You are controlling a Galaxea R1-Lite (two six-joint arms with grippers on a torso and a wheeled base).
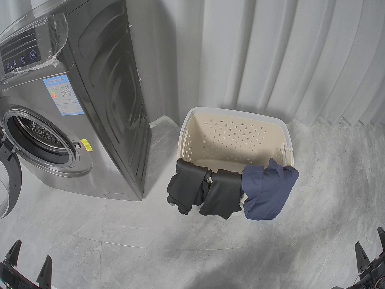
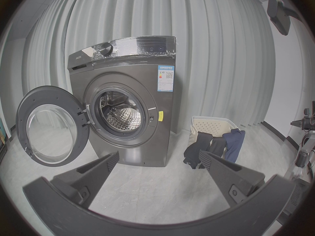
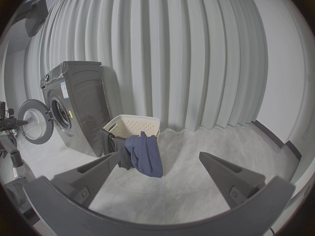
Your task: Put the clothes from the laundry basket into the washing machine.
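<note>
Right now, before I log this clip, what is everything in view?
washing machine: one, dark grey, on the floor, left of the basket
door: one, grey with a clear window, swung open
laundry basket: one, cream with a pale rim, on the floor
dark garments: two by the look, black, draped over the basket's near rim
blue garment: one, navy, draped over the same rim beside them
curtain: one, white, pleated, behind both
floor: grey marbled tile
left claw: one, black, open, low before the machine
right claw: one, black, open, low, right of the basket
</note>
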